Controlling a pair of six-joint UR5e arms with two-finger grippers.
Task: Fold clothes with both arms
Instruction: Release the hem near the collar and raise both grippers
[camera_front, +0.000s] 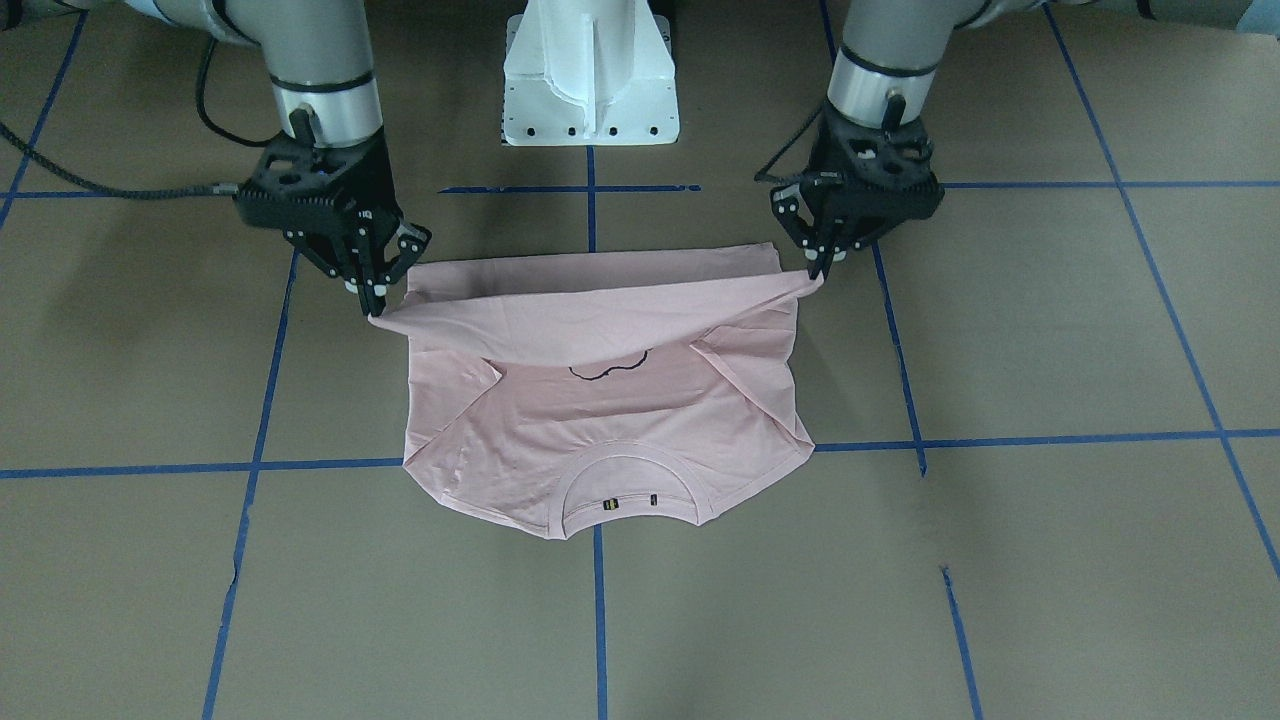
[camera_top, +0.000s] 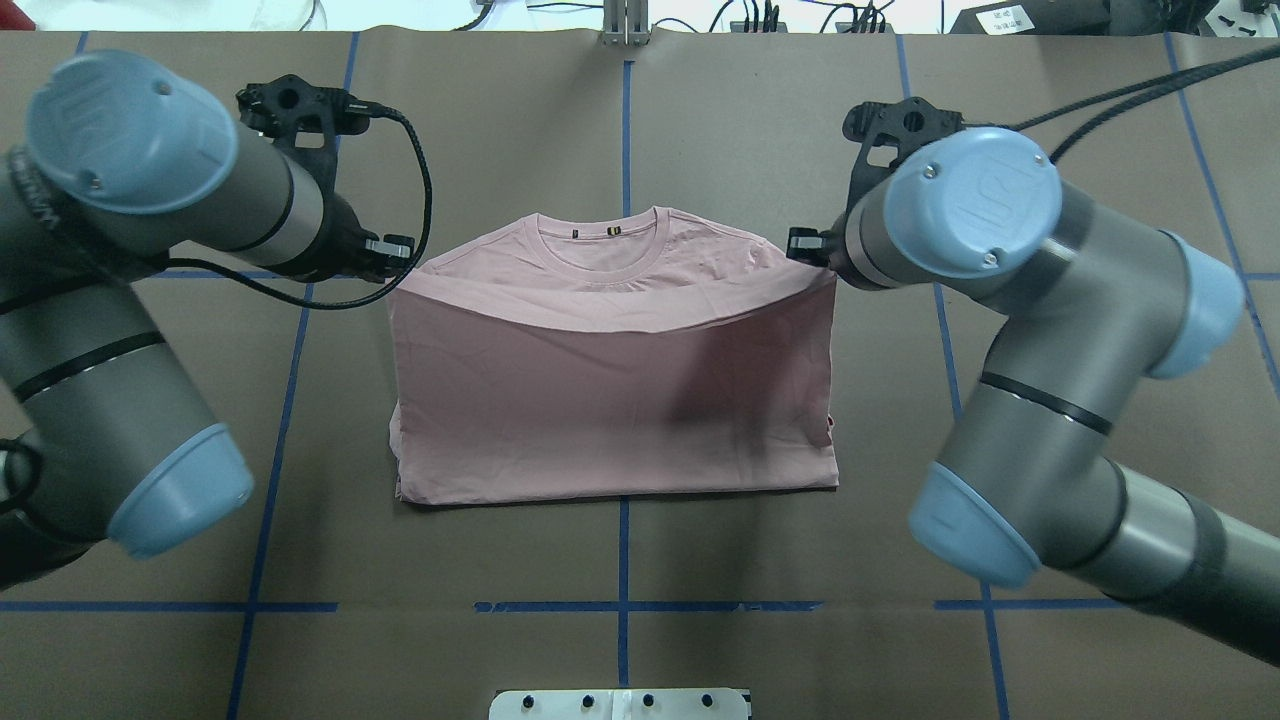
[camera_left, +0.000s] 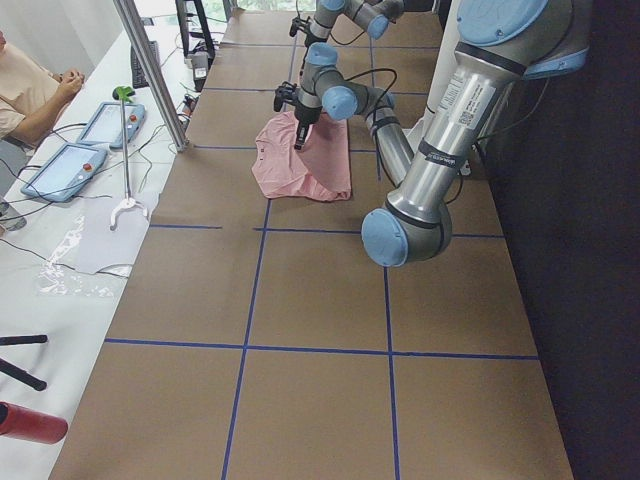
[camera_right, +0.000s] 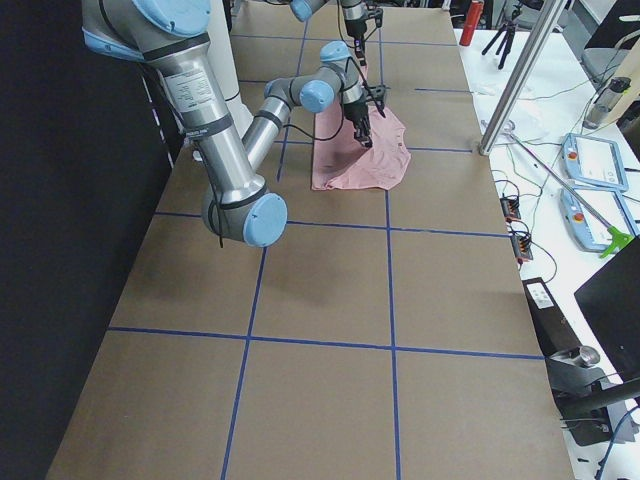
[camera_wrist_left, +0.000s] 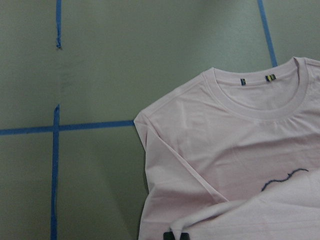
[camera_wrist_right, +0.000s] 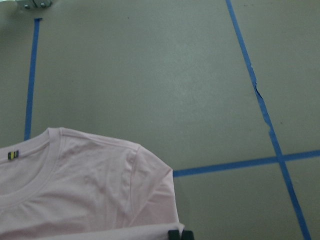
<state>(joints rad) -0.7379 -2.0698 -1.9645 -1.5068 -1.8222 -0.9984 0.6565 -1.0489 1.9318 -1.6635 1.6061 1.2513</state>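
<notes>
The pale pink T-shirt (camera_front: 600, 430) lies on the brown table with its collar (camera_front: 628, 490) away from the robot and both sleeves folded in. Its hem edge is lifted and stretched between the two grippers, hanging over the chest. A bit of the black print (camera_front: 610, 368) shows under it. My left gripper (camera_front: 818, 268) is shut on one hem corner and my right gripper (camera_front: 375, 305) on the other. From overhead the raised fabric (camera_top: 610, 400) covers most of the shirt. The left wrist view shows the left gripper (camera_wrist_left: 176, 235) pinching cloth, and the right wrist view shows the right gripper (camera_wrist_right: 180, 234) doing the same.
The white pedestal base (camera_front: 590, 80) stands behind the shirt. Blue tape lines (camera_front: 600, 620) grid the table. Beside the table's far edge stands a white side table with tablets (camera_left: 60, 170) and a metal post (camera_left: 150, 70); a person (camera_left: 30, 90) sits there.
</notes>
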